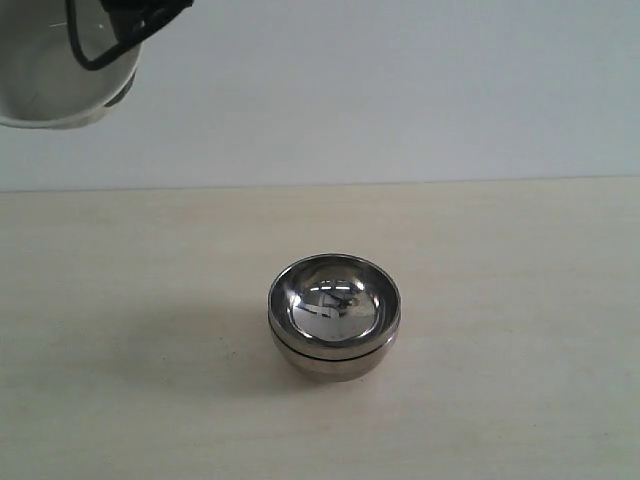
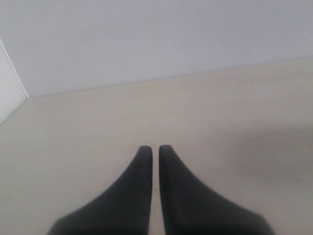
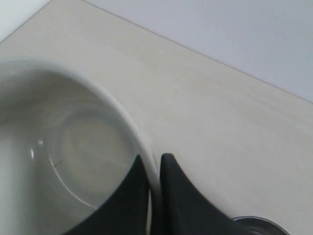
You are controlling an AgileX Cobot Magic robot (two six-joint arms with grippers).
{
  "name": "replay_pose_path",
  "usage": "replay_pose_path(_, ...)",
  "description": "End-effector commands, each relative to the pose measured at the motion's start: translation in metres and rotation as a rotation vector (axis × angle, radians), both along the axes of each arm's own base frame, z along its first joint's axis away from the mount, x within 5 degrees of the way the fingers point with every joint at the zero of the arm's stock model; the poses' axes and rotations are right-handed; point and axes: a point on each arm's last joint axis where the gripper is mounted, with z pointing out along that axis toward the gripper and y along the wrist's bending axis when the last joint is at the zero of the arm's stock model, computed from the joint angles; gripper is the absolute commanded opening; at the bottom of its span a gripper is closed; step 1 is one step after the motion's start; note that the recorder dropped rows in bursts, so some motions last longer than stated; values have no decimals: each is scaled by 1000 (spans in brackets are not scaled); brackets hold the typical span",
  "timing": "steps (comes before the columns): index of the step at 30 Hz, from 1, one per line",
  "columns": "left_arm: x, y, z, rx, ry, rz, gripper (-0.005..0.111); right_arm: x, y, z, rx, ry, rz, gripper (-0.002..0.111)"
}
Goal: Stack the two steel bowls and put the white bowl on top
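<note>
Exterior view shows stacked steel bowls on pale tabletop below blank wall.

Pinches the rim of the white bowl with the right gripper, one finger inside, one outside. Holds the left gripper empty above the desk, fingers drawn together to a thin slit.

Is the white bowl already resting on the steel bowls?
No, the white bowl hangs in the air, apart from the stacked steel bowls.
</note>
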Motion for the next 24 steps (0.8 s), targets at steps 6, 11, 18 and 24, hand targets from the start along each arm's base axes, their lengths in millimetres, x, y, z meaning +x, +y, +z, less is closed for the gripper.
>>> replay_pose_path(6,0,0,0,-16,-9,3,4,-2,-39,37,39,-75,-13,0)
replay_pose_path(11,0,0,0,-16,-9,3,4,-2,-68,40,12,-45,-50,0)
replay_pose_path(18,0,0,0,-16,-9,3,4,-9,-110,29,-60,25,-104,0)
replay_pose_path(24,0,0,0,-16,-9,3,4,-16,-142,14,-121,75,-144,0)
